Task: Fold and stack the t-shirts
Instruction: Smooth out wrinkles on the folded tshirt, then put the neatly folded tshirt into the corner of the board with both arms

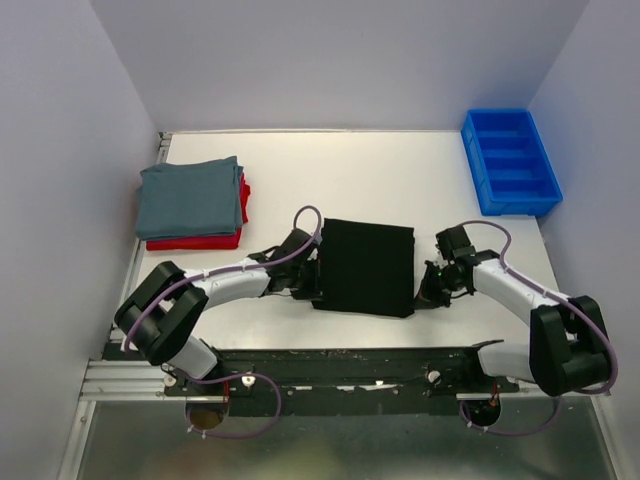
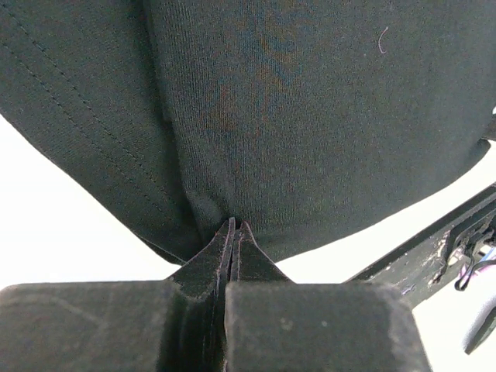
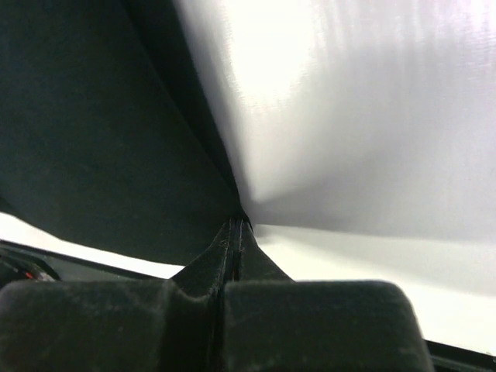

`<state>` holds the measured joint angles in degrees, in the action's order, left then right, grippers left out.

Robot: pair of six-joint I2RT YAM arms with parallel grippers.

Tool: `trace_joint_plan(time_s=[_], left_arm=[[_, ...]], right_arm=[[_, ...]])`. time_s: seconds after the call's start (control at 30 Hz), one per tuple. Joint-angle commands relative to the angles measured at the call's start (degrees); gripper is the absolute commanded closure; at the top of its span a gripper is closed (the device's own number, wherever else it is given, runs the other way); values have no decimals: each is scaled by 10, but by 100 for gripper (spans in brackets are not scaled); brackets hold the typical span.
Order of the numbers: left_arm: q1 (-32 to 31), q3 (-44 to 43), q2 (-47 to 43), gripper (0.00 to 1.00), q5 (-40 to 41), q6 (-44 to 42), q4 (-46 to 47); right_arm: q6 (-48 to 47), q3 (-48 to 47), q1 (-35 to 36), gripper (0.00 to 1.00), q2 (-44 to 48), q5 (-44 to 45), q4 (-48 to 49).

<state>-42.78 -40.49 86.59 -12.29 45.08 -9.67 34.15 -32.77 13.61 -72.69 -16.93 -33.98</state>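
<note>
The black t-shirt (image 1: 365, 265) lies folded into a rectangle at the table's middle front. My left gripper (image 1: 312, 280) is at its left edge and is shut on the black cloth (image 2: 294, 124), which bunches at the fingertips (image 2: 235, 226). My right gripper (image 1: 428, 290) is at the shirt's right edge, its jaws shut at the cloth's edge (image 3: 101, 139). The grey-blue t-shirt (image 1: 192, 198) lies folded on top of the red t-shirt (image 1: 205, 240) at the back left.
A blue plastic bin (image 1: 509, 161) stands at the back right. White walls enclose the table on three sides. The black mounting rail (image 1: 350, 365) runs along the near edge.
</note>
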Motion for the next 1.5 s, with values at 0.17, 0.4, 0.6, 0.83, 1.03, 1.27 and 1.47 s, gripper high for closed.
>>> trace_joint_plan(time_s=[0.17,0.4,0.6,0.83,1.03,1.27,1.47], left_arm=[[-1,-12,-50,95,54,-23,-61],[41,-56,-139,54,140,-69,-59],[126,-39,-122,24,105,-75,94],[155,-74,-6,23,83,-92,180],[159,-104,90,26,13,-65,249],[159,-129,162,30,-17,-48,278],[159,-150,195,36,-22,-46,269]], right_arm=[[-6,-59,5,99,53,86,-75],[7,-83,3,41,151,116,-17],[31,-74,-2,26,143,127,109],[50,-96,-22,27,26,97,196],[60,-132,-40,29,-65,104,223],[53,-162,-65,33,-141,96,240],[62,-179,-68,35,-199,81,249]])
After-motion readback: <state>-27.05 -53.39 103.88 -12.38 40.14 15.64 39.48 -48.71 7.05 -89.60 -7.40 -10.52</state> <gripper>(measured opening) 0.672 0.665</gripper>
